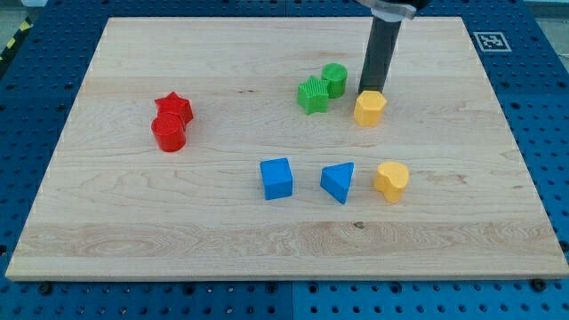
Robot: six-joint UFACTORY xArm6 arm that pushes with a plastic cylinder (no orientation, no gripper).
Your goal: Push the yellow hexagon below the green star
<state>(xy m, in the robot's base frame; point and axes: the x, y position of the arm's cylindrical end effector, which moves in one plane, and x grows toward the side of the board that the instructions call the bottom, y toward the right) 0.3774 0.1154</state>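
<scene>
- Resting at the upper edge of the yellow hexagon (pixel 370 108), my tip (pixel 369 91) touches or nearly touches it; there are no fingers here, only a bare rod holding nothing.
- The hexagon sits just right of the green star (pixel 313 95), near the green cylinder (pixel 334 79).
- A good push, I judge, runs down and leftward, curving under the star without nudging it.
- The blocks look like smooth moulded plastic; the star is ribbed. The table (pixel 133 222) is pale grained wood, likely letting blocks slide easily.
</scene>
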